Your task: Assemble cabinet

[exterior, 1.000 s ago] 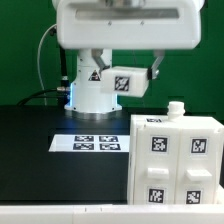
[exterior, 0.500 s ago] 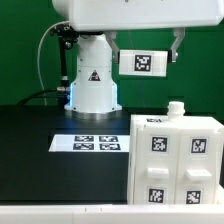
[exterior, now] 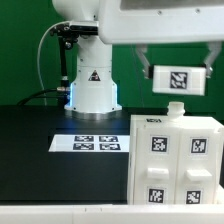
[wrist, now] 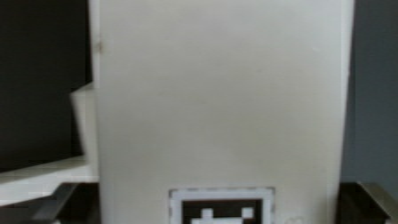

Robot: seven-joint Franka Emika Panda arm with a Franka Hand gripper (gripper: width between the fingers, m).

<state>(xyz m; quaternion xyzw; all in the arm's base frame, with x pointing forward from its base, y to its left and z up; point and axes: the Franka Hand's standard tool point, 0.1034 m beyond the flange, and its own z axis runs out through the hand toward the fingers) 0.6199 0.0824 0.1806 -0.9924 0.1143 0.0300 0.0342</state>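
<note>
My gripper (exterior: 180,62) hangs high at the exterior view's right, shut on a small white cabinet panel (exterior: 180,79) whose square tag faces the camera. The panel is in the air, just above the white boxy cabinet body (exterior: 176,160), which stands at the front right with several tags on its face and a small white knob (exterior: 176,107) on top. In the wrist view the held panel (wrist: 214,100) fills most of the picture, with a tag at its end between the jaws of the gripper (wrist: 222,212). A dark finger (wrist: 50,205) shows beside it.
The marker board (exterior: 90,143) lies flat on the black table in front of the white robot base (exterior: 90,85). A green wall stands behind. The table's light front edge (exterior: 60,212) runs along the bottom.
The gripper has carried the panel towards the exterior view's right, from beside the robot base to above the cabinet body. The cabinet body has not moved.
</note>
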